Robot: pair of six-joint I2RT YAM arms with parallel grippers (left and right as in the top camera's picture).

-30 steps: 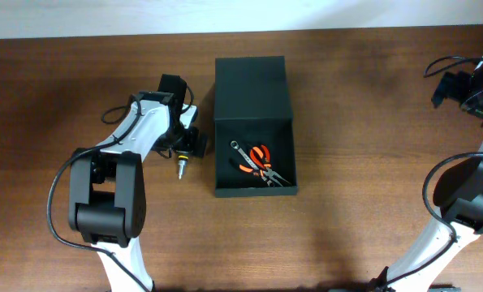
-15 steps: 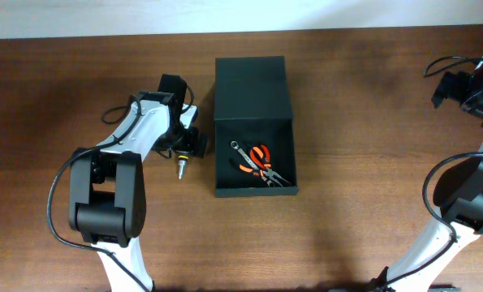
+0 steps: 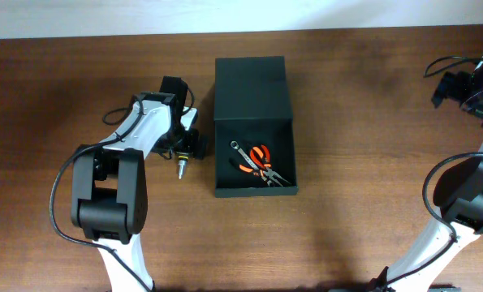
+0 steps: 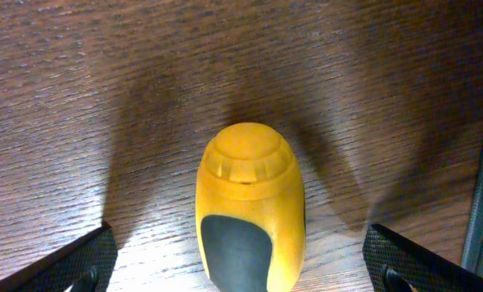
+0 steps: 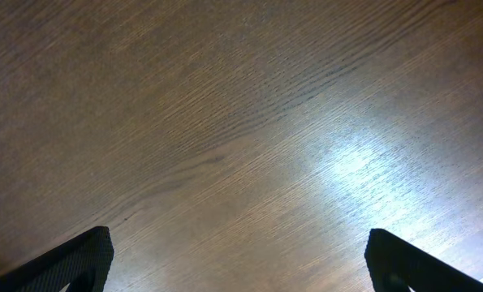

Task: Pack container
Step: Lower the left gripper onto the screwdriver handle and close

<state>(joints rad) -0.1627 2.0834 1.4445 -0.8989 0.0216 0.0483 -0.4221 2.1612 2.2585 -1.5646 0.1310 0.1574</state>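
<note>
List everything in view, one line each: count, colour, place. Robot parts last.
table: one, brown wood, under everything.
container: one, dark green-black, centre of the table, open.
lid: one, same colour, laid back on the far side.
wrench: one, silver, inside the container.
pliers: orange handles, inside the container; count unclear.
screwdriver: one, yellow and black handle, on the table left of the container.
left gripper: open, over the screwdriver.
right gripper: open, over bare table at the far right.

container point(image 3: 225, 177) lid open | pliers point(image 3: 260, 160), wrench point(image 3: 239, 148) inside | left hand point(image 3: 191, 144) over screwdriver point(image 3: 179, 169) beside it
</note>
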